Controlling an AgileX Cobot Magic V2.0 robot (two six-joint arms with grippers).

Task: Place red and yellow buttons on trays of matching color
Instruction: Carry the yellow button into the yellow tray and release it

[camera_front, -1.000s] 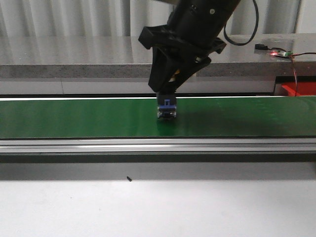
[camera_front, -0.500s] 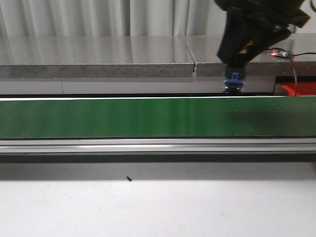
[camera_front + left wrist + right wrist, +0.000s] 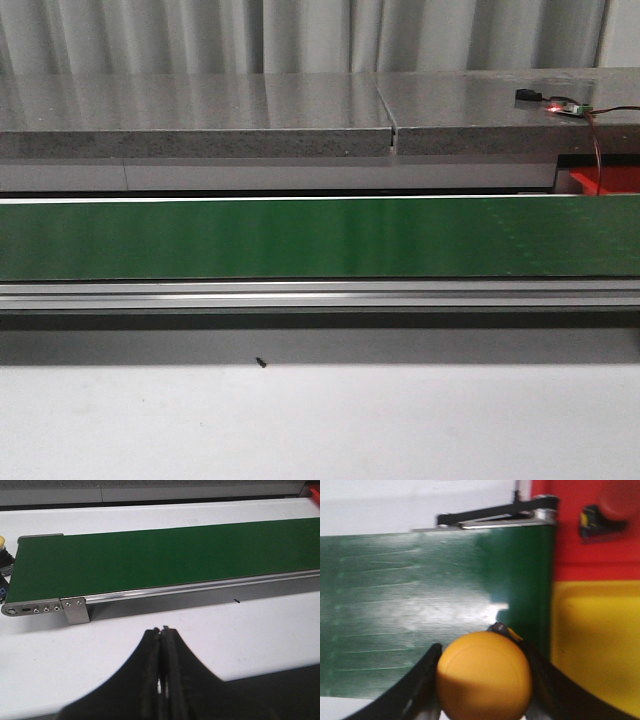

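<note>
My right gripper (image 3: 470, 642) is shut on a yellow button (image 3: 482, 677), held over the end of the green belt (image 3: 420, 595). Just past the belt's end lie a yellow tray (image 3: 595, 640) and a red tray (image 3: 570, 555). A red button (image 3: 620, 497) on a dark base rests in the red tray. The front view shows only a corner of the red tray (image 3: 605, 183) and neither arm. My left gripper (image 3: 161, 630) is shut and empty above the white table, near the belt's other end. A second yellow button (image 3: 2, 541) peeks in beside that end.
The belt (image 3: 320, 238) runs the whole width in the front view, with an aluminium rail (image 3: 320, 293) along its near side. A grey ledge (image 3: 200, 115) behind carries a small circuit board (image 3: 565, 107) with a lit red lamp and wires. A metal bracket (image 3: 75, 610) marks the belt's end.
The right arm lifted the button off the middle of the belt, carried it right and upward, and has left the front view. The belt there is now bare.
</note>
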